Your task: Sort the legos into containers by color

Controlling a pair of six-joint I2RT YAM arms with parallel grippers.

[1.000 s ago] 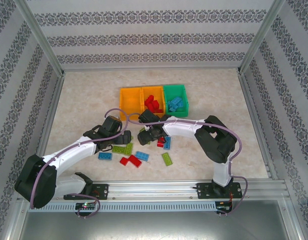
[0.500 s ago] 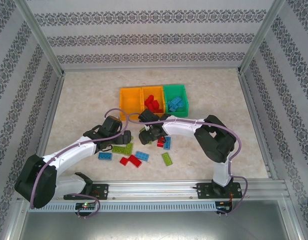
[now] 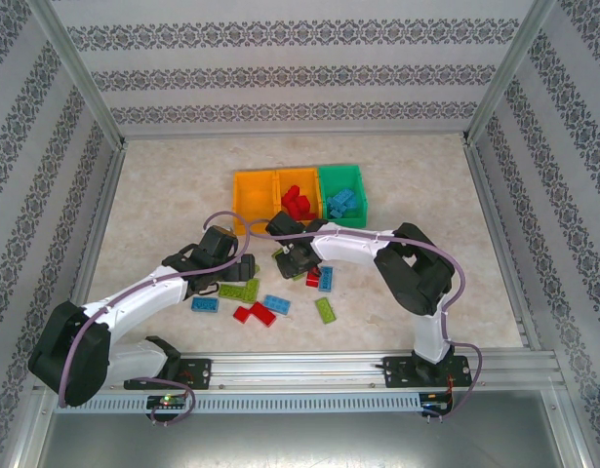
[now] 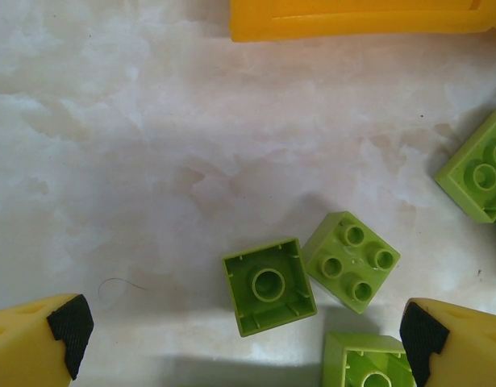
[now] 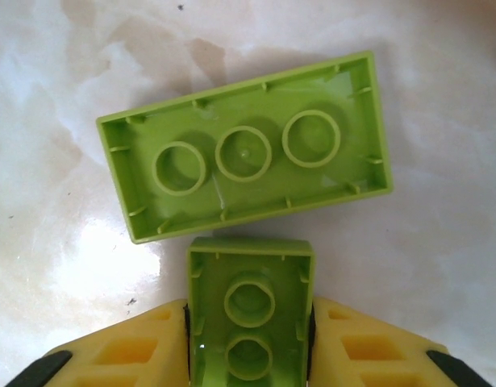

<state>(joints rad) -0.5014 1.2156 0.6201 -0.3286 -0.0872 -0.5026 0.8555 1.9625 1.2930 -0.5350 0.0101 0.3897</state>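
In the left wrist view, the orange container point(image 4: 356, 20) ran off the top edge, only a strip of its wall showing. The right-edge lime lego point(image 4: 477, 165) and the bottom-edge lime lego point(image 4: 367, 364) were each cut partway by the frame. The left gripper point(image 4: 241, 339) showed just its fingertips point(image 4: 66, 326) in the lower corners. In the right wrist view, the clamped lime lego point(image 5: 249, 310) and the fingers point(image 5: 127, 355) of the right gripper point(image 5: 249, 322) ran off the bottom edge. In the top view, at mid-frame, the right gripper point(image 3: 291, 257) hid the lego it held, and the heaped red legos point(image 3: 298, 203) in the middle orange container point(image 3: 298, 173) were too small to count.
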